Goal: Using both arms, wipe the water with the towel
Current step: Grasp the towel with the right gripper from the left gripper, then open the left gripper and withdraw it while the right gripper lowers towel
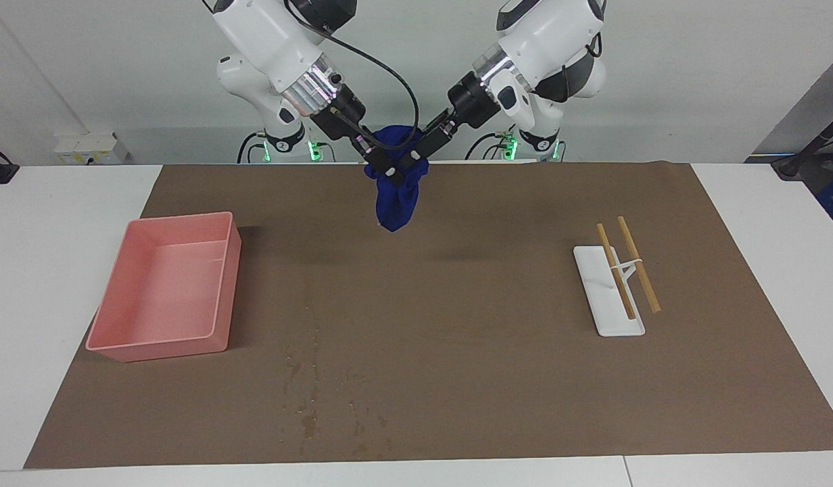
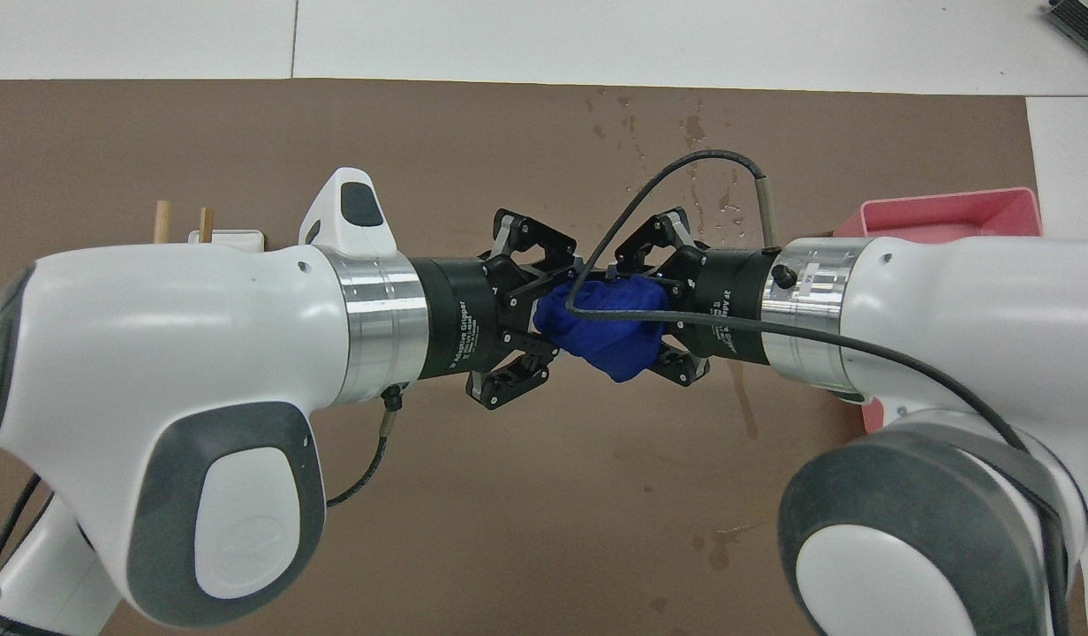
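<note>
A bunched dark blue towel (image 1: 396,199) hangs in the air over the part of the brown mat (image 1: 457,325) nearest the robots. My left gripper (image 1: 417,159) and my right gripper (image 1: 382,166) meet at its top, and the right one is shut on it while the left one is opening. In the overhead view the towel (image 2: 610,336) sits between the left gripper (image 2: 544,309) and the right gripper (image 2: 663,309). The water (image 1: 308,402) is scattered droplets and dark specks on the mat near its edge farthest from the robots. The water also shows in the overhead view (image 2: 690,132), with a streak (image 2: 744,406) under the right arm.
A pink tray (image 1: 217,284) stands on the mat at the right arm's end and also shows in the overhead view (image 2: 950,212). A white holder (image 1: 602,308) with two wooden sticks (image 1: 638,265) across it lies toward the left arm's end.
</note>
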Robot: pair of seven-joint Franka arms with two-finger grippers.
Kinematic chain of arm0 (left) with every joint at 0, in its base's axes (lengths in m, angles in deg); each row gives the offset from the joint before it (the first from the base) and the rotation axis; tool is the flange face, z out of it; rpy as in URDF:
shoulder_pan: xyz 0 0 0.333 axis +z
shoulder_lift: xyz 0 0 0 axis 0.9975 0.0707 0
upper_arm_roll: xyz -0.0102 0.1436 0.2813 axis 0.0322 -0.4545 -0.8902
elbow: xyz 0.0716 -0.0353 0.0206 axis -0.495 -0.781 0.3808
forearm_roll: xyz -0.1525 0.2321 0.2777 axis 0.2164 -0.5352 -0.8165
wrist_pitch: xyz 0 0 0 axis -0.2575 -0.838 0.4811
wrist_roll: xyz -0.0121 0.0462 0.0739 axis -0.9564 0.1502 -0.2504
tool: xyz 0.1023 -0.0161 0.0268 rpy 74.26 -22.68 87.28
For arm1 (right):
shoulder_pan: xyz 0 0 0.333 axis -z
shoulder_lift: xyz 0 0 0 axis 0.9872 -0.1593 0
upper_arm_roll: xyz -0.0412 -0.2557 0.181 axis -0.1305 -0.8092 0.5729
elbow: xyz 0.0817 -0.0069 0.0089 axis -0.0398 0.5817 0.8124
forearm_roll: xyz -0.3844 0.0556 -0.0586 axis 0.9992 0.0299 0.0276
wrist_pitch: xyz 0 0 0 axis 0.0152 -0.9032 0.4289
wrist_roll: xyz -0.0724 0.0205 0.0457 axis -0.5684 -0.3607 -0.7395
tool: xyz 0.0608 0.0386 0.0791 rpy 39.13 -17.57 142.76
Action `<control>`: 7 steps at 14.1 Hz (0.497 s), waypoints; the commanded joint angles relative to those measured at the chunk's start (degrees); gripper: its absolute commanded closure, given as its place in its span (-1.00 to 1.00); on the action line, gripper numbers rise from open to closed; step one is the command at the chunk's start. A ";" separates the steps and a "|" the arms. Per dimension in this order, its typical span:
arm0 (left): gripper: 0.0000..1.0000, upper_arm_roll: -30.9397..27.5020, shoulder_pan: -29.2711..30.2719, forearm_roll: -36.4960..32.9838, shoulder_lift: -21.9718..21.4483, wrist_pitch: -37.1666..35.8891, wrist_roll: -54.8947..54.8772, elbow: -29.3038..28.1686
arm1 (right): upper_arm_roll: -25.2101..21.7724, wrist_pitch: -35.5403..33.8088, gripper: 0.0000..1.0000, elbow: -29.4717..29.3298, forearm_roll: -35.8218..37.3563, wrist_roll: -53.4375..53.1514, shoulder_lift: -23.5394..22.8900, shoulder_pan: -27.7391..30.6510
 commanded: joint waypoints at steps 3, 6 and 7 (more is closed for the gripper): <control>-1.00 -0.86 0.64 -19.18 -0.68 -6.44 0.36 2.25 | -0.42 -9.63 1.00 0.08 2.79 12.77 1.16 1.43; -1.00 -1.39 3.78 -27.30 0.29 -10.47 -4.09 4.36 | -0.42 -16.05 1.00 0.60 7.90 26.02 2.39 3.27; -1.00 -1.39 5.72 -27.84 0.29 -12.40 -11.34 4.54 | -0.42 -18.34 1.00 0.78 8.34 30.95 2.57 4.67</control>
